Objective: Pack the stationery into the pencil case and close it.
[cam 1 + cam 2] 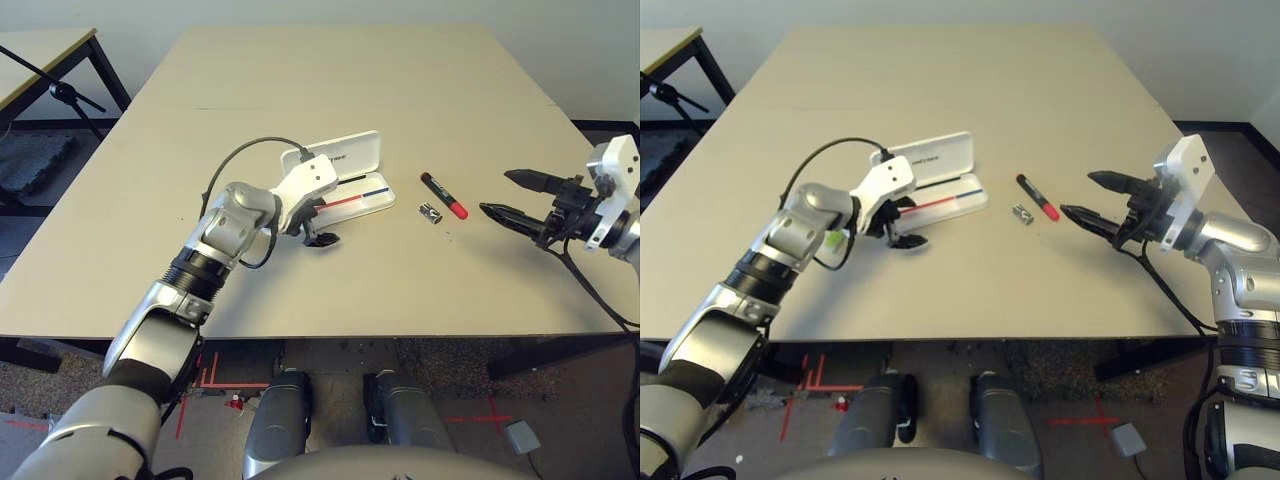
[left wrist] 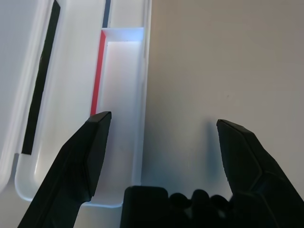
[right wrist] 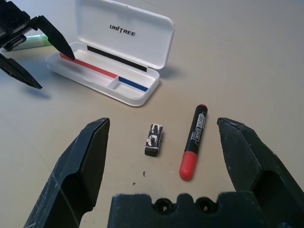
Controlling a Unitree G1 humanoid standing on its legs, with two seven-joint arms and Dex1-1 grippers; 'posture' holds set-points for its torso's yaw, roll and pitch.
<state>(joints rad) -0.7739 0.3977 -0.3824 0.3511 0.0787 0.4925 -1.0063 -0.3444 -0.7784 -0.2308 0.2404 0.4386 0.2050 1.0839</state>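
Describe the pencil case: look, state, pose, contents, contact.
The pencil case is white, apparently hard plastic, rounded corners, "UNITREE" in dark letters on the raised lid. It lies open on the table, lid hinged along the side away from the robot. Inside: molded compartments with a low divider, plus black, red and blue strips; no pen. One finger of the open left gripper hovers at or over it; contact unclear.

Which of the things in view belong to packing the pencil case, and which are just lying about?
For the job:
- open pencil case
- red-and-black marker
- green highlighter
- small patterned block

Just lying about:
- dark crumbs
- grey box on floor
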